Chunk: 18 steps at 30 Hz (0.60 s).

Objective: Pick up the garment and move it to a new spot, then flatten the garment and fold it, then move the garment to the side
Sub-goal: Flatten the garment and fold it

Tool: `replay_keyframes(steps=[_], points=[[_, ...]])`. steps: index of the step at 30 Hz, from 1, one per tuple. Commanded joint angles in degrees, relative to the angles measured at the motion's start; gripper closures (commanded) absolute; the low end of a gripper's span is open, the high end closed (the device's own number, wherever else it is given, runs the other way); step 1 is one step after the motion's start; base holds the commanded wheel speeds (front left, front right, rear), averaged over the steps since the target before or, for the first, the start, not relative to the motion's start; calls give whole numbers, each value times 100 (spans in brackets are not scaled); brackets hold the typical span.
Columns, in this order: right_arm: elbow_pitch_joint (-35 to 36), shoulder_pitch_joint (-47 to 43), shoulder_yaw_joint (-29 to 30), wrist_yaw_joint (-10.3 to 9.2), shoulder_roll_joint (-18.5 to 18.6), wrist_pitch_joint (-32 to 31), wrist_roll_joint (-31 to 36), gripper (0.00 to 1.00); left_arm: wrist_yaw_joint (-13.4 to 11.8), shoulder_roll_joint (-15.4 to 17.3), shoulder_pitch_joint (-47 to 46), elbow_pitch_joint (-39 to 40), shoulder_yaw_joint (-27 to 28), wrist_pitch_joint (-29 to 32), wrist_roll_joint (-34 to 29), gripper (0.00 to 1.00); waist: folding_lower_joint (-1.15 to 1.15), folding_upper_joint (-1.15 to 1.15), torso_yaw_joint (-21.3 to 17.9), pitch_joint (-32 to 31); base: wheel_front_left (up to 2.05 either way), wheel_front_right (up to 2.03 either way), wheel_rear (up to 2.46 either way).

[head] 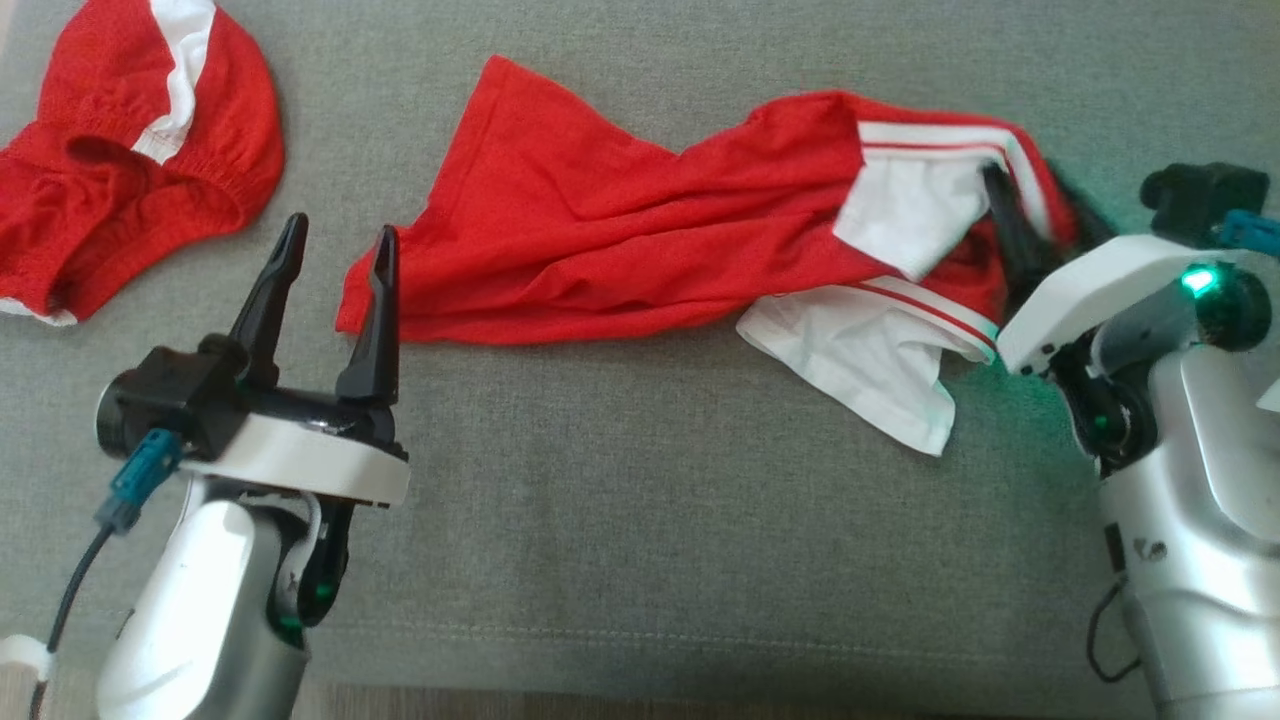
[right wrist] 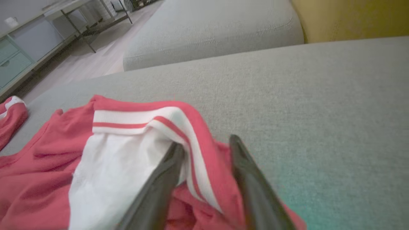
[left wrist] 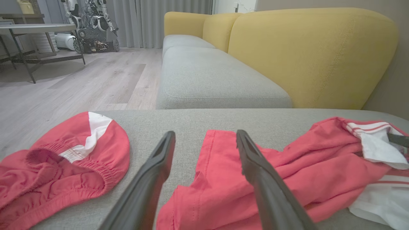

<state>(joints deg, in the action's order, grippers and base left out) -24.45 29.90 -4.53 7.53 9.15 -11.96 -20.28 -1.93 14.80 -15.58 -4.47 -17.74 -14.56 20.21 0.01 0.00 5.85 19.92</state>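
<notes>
While the pale left forearm (head: 200, 600) is rising from the lower left of the head view, the left gripper (head: 341, 226) is standing with its two dark fingers spread wide and nothing between them; one fingertip is hovering right at the garment's lower left hem, and whether it is touching the cloth I cannot tell. The garment (head: 600, 240) is lying crumpled on the grey cushion (head: 650, 520), stretching from left of centre across to the right side of the frame; its body is red, and its right end is showing a white panel (head: 900, 210) and a striped band (head: 940, 135). At the right edge the right arm (head: 1200, 450) is reaching in from the lower right corner with a green light (head: 1200, 280) glowing on it; the right gripper (head: 1030, 195) is sitting at the garment's right end. In the right wrist view its fingers are standing apart, not pressed together, with the striped band lying between them; one finger is resting against the white panel. Farther off, in the upper left corner of the head view, a second red garment (head: 130, 180) is lying bunched, apart from the first. Beyond the cushion, in the left wrist view, a yellow backrest (left wrist: 303, 54) is filling the upper right; a wooden floor (left wrist: 80, 83) is spreading at the left; a table (left wrist: 32, 28) is standing at the upper left before grey curtains (left wrist: 153, 19).
</notes>
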Motion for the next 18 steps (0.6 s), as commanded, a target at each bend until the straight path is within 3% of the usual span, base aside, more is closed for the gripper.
replay_keyframes(steps=[1,10,18], points=[[121,153,-82,-4,20,206,24,0,34,99,-201,142,252,-43,-54,0,-1,0,-6,-13,0,0,0],[168,-16,179,-4,-73,1679,879,0,3,100,49,26,493,-43,-144,0,-1,0,-163,-338,0,0,0],[1106,-898,289,-4,-359,1847,1582,0,-120,181,469,13,665,-43,-186,0,-1,0,-287,-757,0,0,0]])
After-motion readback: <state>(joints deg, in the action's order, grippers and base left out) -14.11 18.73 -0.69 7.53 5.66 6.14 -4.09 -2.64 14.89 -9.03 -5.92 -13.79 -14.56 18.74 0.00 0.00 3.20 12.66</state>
